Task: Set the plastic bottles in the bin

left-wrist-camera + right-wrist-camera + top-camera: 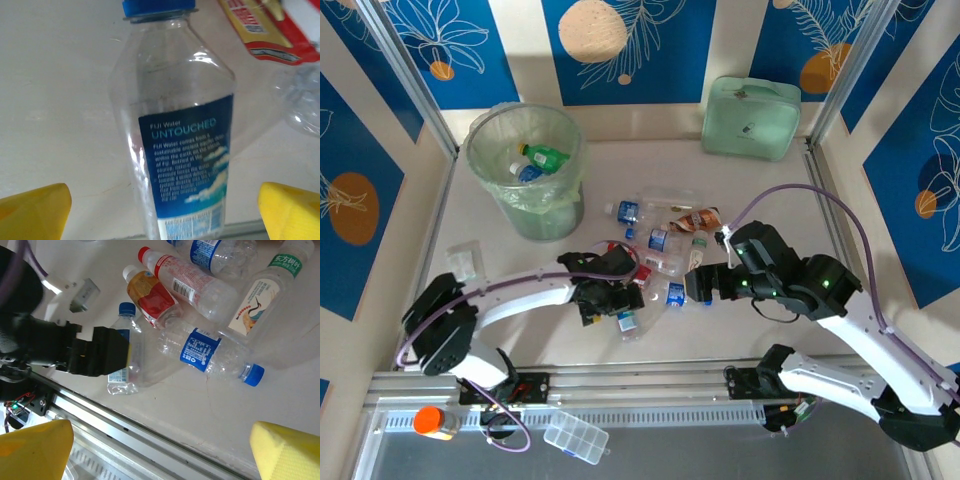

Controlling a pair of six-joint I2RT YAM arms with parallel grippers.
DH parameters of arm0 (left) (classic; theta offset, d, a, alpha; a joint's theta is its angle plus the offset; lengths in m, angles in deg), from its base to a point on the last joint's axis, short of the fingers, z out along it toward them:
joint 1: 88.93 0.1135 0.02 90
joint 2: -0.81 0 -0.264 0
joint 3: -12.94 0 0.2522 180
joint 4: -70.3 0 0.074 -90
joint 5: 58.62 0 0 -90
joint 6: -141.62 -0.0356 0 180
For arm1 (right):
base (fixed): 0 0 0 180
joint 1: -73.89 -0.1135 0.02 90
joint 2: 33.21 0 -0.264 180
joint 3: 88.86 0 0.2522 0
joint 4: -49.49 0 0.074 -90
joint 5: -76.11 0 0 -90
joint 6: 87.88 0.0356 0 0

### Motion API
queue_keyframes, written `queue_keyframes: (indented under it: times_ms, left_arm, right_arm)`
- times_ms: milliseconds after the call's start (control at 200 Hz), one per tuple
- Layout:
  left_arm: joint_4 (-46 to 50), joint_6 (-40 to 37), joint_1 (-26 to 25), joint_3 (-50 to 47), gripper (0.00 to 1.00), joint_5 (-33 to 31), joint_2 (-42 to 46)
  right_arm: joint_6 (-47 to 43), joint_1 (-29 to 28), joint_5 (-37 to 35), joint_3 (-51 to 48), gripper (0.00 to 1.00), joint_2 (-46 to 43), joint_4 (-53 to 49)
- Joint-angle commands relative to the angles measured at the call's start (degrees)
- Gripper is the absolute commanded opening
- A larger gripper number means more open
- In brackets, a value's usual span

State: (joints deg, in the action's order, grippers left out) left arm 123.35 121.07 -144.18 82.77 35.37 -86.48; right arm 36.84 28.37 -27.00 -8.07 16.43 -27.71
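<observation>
Bottle: a clear Fiji water bottle (pixel 180 140) with a blue cap (pixel 159 7) and a blue label (pixel 192 150) is lying on the table (pixel 55 100), close to the near rail (pixel 650 378).
Handling: it is looking empty, so I am judging it light, thin-walled and easy to dent. The smooth squarish plastic may be sliding away if I am pushing on one side only.
Hold: I am aiming across the labelled middle, where the wall is running straight. The shoulder and neck are tapering and would likely be slipping out.
Axis: the long axis is running straight away from my wrist, passing between my fingers (pixel 35 212) and leaning slightly left toward the cap.
Pointing: the cap is pointing away from me, the base toward my wrist and the rail.
Left gripper: my left gripper (pixel 162 212) is standing spread wide, one yellow finger on each side of the bottle, neither touching it.
Neighbours: a red-and-yellow labelled bottle (pixel 270 27) is lying just right of the cap, and the other bottles (pixel 665 235) are lying beyond it.
Right gripper: my right gripper (pixel 160 450) is hanging spread over that heap, holding nothing.
Bin: the bin (pixel 535 215) is standing far left, well apart, with a few bottles lying inside.
</observation>
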Motion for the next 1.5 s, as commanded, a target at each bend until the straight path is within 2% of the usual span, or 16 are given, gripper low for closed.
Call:
queue_keyframes:
  times_ms: [0,165,285,635,780,995,1135,1340,1491]
  left_arm:
    - [2.9,5.0,-0.9,2.3,0.96,-2.2,-2.2]
    - [1.7,7.0,-1.2,2.9,0.95,-2.3,-5.7]
    - [3.7,7.5,-1.6,5.1,0.91,-3.7,-8.4]
    - [2.5,5.7,-1.6,4.8,0.74,-3.4,-12.5]
    - [2.6,4.5,-1.7,4.2,0.64,-3.5,-12.3]
    - [5.8,0.7,-1.6,4.0,0.49,-5.0,-7.6]
    - [7.0,-3.7,-1.7,3.3,0.48,-6.4,-2.4]
    - [7.5,-12.1,-1.7,2.6,0.37,-6.9,5.3]
    - [7.6,-17.4,-1.7,2.2,0.35,-8.2,11.5]
  right_arm:
    - [-1.6,1.3,1.7,0.1,0.92,-1.4,-1.8]
    - [-2.3,3.0,3.2,-1.0,0.92,-3.5,-2.3]
    - [-2.7,4.0,3.7,-2.1,0.92,-5.3,-2.7]
    - [-4.0,7.3,5.9,-3.5,0.92,-6.9,-1.9]
    - [-4.5,8.1,6.5,-3.1,0.92,-6.8,-1.7]
    - [-4.7,8.8,6.9,-2.9,0.91,-6.3,-0.9]
    - [-4.6,9.1,7.0,-2.8,0.91,-5.6,0.5]
    - [-4.1,9.2,7.9,-2.3,0.91,-3.7,3.0]
    - [-4.7,9.1,11.3,-1.7,0.91,-2.3,5.4]
